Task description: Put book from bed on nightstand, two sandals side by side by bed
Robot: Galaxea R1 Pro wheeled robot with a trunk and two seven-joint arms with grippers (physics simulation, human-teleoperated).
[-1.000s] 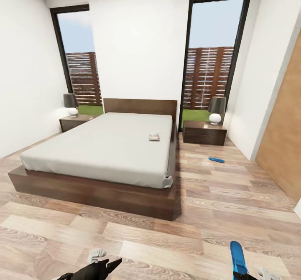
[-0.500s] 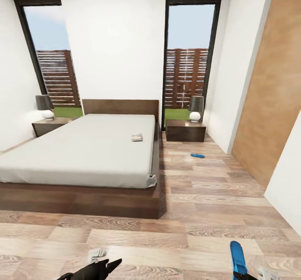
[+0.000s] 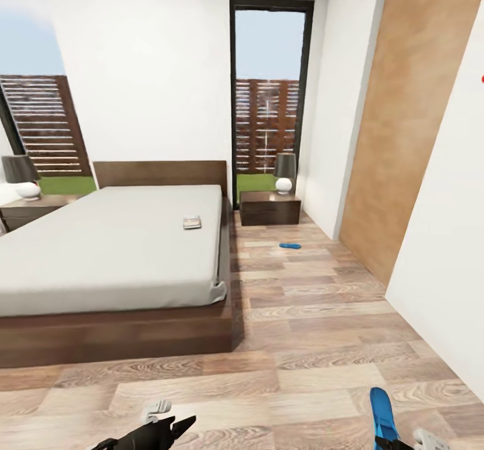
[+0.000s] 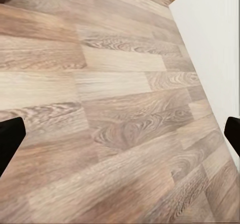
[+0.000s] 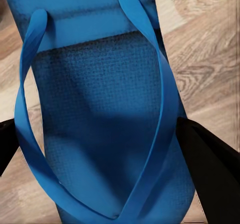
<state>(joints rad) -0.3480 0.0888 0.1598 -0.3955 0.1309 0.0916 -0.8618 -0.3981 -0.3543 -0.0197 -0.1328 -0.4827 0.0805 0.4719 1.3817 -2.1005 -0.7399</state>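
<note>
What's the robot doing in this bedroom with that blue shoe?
The robot is tidying up. Its right gripper is shut on one bright blue flip-flop sandal, carrying it above the light wood-plank floor. The left gripper is open and holds nothing. The other blue flip-flop lies on the floor near the dark-brown wooden nightstand, beside the large bed with the grey mattress. A small paperback book is lying on the mattress, not yet moved.
</note>
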